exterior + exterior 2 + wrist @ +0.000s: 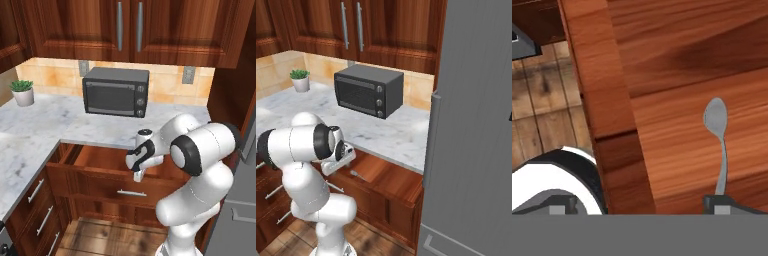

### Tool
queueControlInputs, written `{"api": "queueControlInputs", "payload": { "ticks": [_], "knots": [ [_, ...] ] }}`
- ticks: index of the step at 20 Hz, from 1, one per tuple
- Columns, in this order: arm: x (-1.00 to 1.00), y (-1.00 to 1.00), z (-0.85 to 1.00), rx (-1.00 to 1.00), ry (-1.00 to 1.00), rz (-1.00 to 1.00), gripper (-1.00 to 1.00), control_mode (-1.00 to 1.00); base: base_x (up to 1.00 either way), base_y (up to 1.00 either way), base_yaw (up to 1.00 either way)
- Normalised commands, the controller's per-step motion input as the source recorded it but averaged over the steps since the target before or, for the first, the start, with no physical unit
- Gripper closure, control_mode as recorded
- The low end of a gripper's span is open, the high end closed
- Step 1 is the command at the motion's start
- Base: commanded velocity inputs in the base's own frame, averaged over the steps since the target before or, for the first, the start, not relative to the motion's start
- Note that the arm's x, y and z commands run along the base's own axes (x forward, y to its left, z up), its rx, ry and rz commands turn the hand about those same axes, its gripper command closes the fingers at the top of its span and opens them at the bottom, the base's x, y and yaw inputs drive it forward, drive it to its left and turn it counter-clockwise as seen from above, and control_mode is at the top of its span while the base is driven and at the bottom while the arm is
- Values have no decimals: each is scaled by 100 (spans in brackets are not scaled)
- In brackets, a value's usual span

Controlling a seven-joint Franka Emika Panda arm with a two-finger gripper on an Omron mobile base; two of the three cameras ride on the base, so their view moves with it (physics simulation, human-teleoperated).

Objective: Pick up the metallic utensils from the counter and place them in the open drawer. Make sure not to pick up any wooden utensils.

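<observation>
A: Claw (639, 205), wide apart and holding nothing, hangs over the wide, shallow reddish-brown wooden drawer (95, 159) that stands pulled out under the white-grey veined marble counter (45, 132).

B: And the cutlery?

A: A slender silver-grey metal spoon (718, 145) lies flat on the drawer floor, directly ahead of the right fingertip (722, 204), bowl pointing away from the claw. Its handle end runs under that tip. The left fingertip (558, 206) sits out past the drawer's front wall, above the plank floor (542, 115).

B: So which step is this?

A: I'd judge a release just made: spoon down, jaws spread. No other metal piece or wooden spoon is visible near the claw or on the counter.

B: Next move?

A: Hard to say: no cutlery is in view on the counter, only the plant and the oven.
</observation>
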Motion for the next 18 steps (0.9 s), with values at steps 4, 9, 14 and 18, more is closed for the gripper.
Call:
{"api": "queueControlInputs", "payload": {
  "ticks": [4, 9, 14, 18],
  "knots": [
    [4, 0, -44, -1, 3, 2, -100, -100, 0, 0, 0],
    [-8, 0, -25, -1, 3, 2, -100, -100, 0, 0, 0],
    [-92, 8, 0, 0, 0, 3, -100, -100, 0, 0, 0],
    [-100, 16, 0, 0, 0, 5, -100, -100, 0, 0, 0]
  ]
}}
